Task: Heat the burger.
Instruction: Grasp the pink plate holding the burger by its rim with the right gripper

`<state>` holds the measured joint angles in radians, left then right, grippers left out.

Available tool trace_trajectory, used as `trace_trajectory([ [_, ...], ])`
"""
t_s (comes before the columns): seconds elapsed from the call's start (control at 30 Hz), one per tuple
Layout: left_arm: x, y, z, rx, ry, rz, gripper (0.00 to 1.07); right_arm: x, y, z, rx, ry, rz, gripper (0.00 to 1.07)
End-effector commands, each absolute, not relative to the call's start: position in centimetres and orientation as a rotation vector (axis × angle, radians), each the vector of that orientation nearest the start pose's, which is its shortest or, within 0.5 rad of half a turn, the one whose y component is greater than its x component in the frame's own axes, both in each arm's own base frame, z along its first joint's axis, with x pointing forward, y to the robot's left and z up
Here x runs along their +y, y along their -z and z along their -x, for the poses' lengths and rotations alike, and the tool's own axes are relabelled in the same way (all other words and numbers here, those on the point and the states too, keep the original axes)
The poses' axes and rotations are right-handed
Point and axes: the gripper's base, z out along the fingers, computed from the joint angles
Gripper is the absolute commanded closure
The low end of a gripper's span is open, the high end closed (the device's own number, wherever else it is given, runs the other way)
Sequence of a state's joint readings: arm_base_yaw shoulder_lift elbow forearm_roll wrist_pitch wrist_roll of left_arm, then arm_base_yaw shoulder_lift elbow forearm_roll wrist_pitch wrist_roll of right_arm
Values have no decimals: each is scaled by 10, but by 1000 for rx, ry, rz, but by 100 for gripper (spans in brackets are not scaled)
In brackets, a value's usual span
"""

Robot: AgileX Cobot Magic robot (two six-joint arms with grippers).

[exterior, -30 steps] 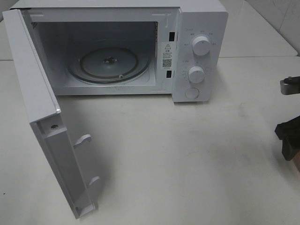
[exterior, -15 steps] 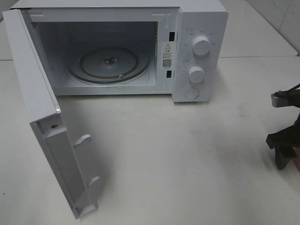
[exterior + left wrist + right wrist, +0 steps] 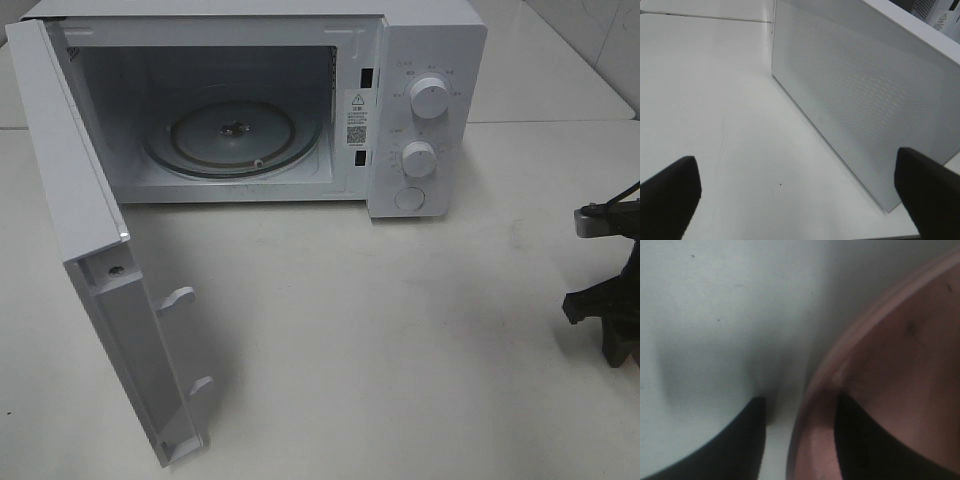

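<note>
While high view hides plate (image 3: pixel 900 365), R pincer (image 3: pixel 799 404) straddles its rim

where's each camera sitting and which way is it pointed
Exterior high: mounted above, looking down at the table and open microwave; the right pincer shows at the right edge.
Left wrist: high over the table, facing the microwave door from outside; left pincer open wide.
Right wrist: close above the table, facing the pink plate rim; right pincer straddles it.
Shared: high and left wrist views both show the door.
</note>
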<state>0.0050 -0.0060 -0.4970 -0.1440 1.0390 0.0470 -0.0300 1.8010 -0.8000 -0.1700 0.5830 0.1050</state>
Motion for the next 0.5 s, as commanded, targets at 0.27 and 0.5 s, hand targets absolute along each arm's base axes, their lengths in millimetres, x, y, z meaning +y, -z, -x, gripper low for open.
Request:
trace_trajectory([
  [0.27, -12, -279, 8, 1991, 146, -50, 9, -19, -113, -277, 3103, 164, -7, 107],
  [0.5, -12, -279, 8, 1991, 146, -50, 9, -18, -113, -276, 3106, 165, -9, 107],
])
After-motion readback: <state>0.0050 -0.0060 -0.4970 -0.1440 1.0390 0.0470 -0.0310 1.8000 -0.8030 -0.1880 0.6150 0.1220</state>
